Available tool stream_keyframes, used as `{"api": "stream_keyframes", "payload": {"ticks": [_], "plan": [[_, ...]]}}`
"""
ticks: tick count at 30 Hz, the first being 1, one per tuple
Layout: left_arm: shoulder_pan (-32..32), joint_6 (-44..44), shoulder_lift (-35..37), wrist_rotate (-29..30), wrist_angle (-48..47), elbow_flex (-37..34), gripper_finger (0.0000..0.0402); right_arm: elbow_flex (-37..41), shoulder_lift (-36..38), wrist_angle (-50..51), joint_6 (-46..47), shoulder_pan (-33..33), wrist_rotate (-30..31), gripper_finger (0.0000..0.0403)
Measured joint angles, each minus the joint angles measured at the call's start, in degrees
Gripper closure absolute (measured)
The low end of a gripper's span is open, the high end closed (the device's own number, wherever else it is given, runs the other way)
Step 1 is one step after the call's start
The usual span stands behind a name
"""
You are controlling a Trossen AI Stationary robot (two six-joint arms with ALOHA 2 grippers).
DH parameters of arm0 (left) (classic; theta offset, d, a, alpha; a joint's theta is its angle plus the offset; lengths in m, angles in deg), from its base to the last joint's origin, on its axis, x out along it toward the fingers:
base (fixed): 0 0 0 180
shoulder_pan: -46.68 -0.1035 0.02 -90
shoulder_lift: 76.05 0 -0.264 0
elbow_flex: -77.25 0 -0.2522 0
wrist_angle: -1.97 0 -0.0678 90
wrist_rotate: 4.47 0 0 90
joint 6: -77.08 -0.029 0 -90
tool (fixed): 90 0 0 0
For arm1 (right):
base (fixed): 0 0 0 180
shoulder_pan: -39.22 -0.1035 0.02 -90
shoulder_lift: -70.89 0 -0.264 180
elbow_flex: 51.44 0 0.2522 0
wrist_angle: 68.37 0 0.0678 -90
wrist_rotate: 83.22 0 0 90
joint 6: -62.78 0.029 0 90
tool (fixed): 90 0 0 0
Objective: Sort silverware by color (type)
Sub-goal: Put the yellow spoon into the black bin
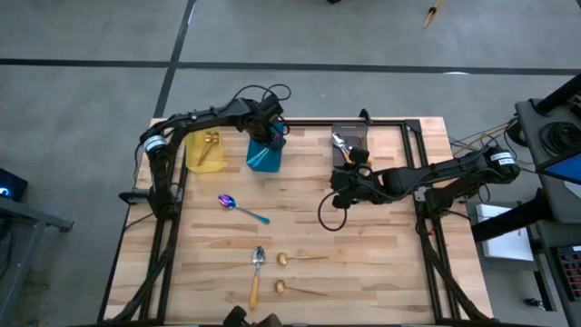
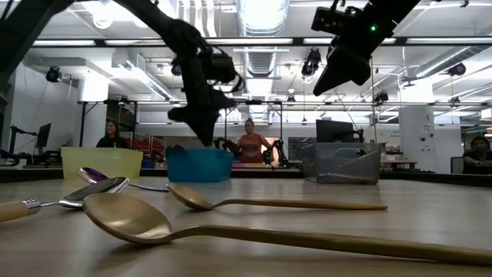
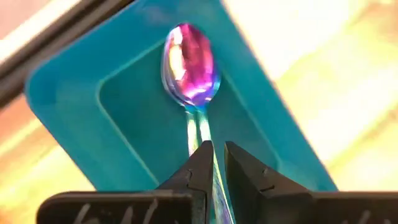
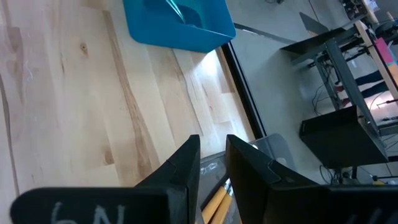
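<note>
My left gripper (image 1: 270, 134) hangs over the blue bin (image 1: 264, 156) and is shut on an iridescent purple spoon (image 3: 189, 62) with a teal handle. My right gripper (image 1: 348, 180), empty and with a narrow gap between its fingers, hovers at the near end of the grey bin (image 1: 349, 143), which holds orange-handled spoons (image 4: 214, 199). Flat on the table lie a second purple spoon (image 1: 240, 207), a silver spoon with an orange handle (image 1: 257, 272) and two gold spoons (image 1: 296, 259) (image 1: 296, 290). Gold spoons (image 1: 211, 139) sit in the yellow bin (image 1: 205, 154). My left gripper pinches the purple spoon's teal handle (image 3: 200, 127) between its two fingers, coming from above and pointing down. The spoon lies nearly level across the fingers, inside the blue bin (image 3: 74, 93). Whether the bowl touches the bin floor, I cannot tell.
The three bins stand in a row along the table's far edge, yellow left, blue middle, grey right. A black cable loop (image 1: 332, 214) hangs from my right arm. People stand in the room beyond the table (image 2: 250, 142).
</note>
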Motion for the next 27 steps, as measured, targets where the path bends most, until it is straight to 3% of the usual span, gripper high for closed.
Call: {"api": "stream_keyframes", "payload": {"ticks": [8,14,22,27], "plan": [[11.11,-7.93,11.5,9.39,0.24,-2.15,0.0379,0.0,0.01,-0.83,0.09,0.0,-0.05,0.0335],[22.89,-9.84,22.72,13.96,4.92,-11.4,0.0379,0.02,0.01,-5.18,0.85,0.0,-3.28,0.0335],[36.7,-4.45,36.54,18.14,13.03,-27.37,0.0379,0.02,-0.66,-17.18,6.68,-0.02,-16.04,0.0335],[41.43,2.42,41.46,18.11,13.57,-33.34,0.0379,-0.38,-3.31,-22.63,10.14,-0.15,-18.66,0.0335]]}}
